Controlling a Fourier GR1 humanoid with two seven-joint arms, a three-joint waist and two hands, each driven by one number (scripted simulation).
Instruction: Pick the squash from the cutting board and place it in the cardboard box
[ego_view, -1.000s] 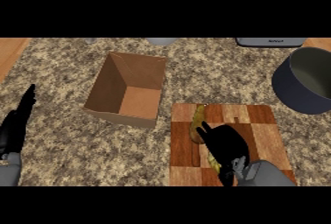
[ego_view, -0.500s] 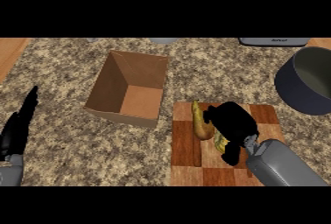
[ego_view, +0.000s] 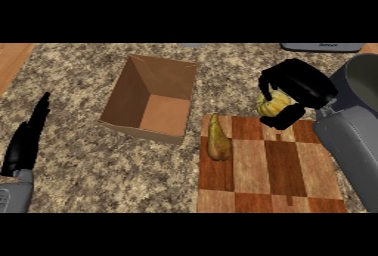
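Observation:
My right hand (ego_view: 301, 85) hangs above the far right corner of the checkered wooden cutting board (ego_view: 277, 167), with its fingers curled round a yellow ribbed squash (ego_view: 273, 104). Part of the squash is hidden by the hand. An elongated olive-yellow piece (ego_view: 217, 142) lies on the board's left strip. The open cardboard box (ego_view: 122, 97) stands left of the board, with nothing visible inside. My left hand (ego_view: 26, 142) rests open at the left edge, fingers pointing up.
A large dark grey pot (ego_view: 362, 75) stands at the right edge, right behind my right hand and forearm. A grey appliance (ego_view: 321, 46) shows at the top edge. The counter is speckled stone, with wood at the far left.
My right hand has lifted off the board and moved to the far right, carrying the yellow squash. The left hand has stayed still.

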